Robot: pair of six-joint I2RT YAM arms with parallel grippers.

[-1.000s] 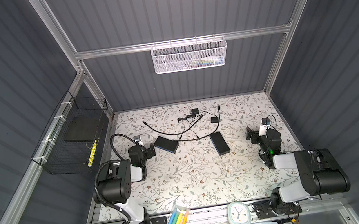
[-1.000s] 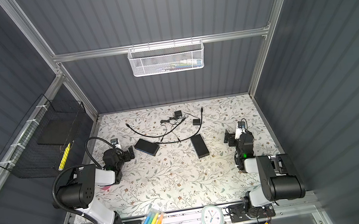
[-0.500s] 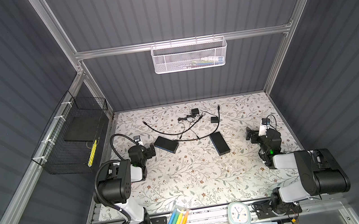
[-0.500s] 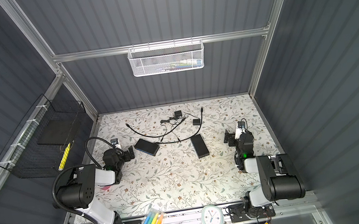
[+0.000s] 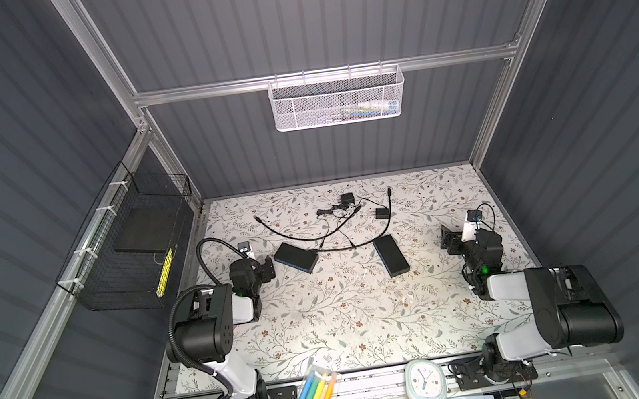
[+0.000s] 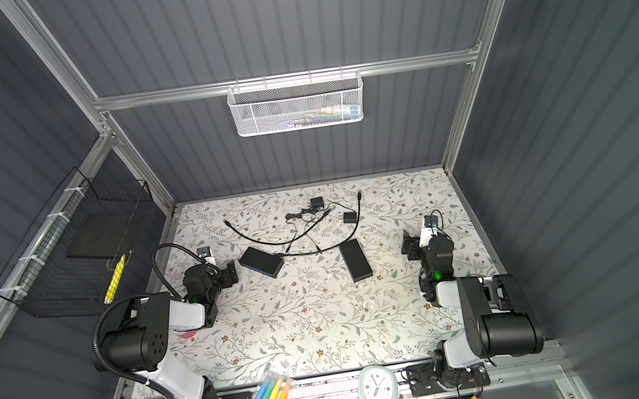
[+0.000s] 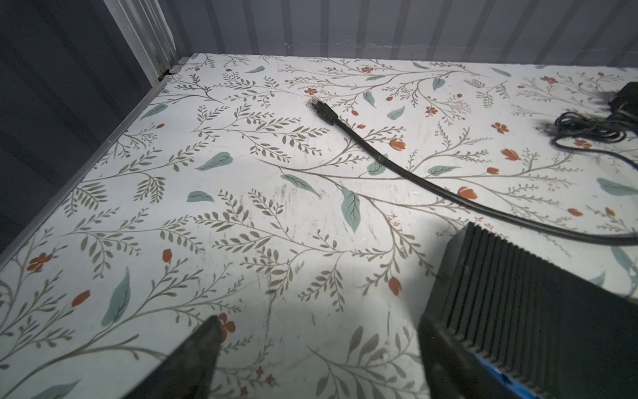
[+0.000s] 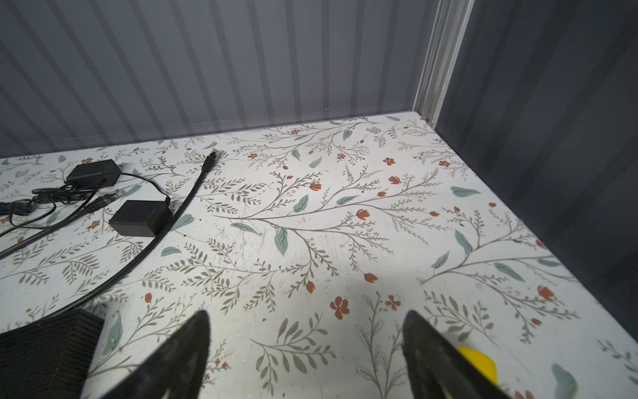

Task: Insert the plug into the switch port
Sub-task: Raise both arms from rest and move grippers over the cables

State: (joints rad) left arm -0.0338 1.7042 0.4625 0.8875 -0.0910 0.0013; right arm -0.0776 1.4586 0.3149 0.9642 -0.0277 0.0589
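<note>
Switch (image 5: 296, 257) just beside left jaws; tabletop (image 5: 346, 322) open toward front edge.

Seen from the left wrist, the black box (image 7: 538, 311) runs off the frame, ports out of sight. From the right wrist, a yellow thing (image 8: 480, 362) sits half hidden behind a finger (image 8: 431, 355). Upper middle in both top views, the white basket (image 5: 297, 107) (image 6: 256, 112) holds things too blurred to name.
</note>
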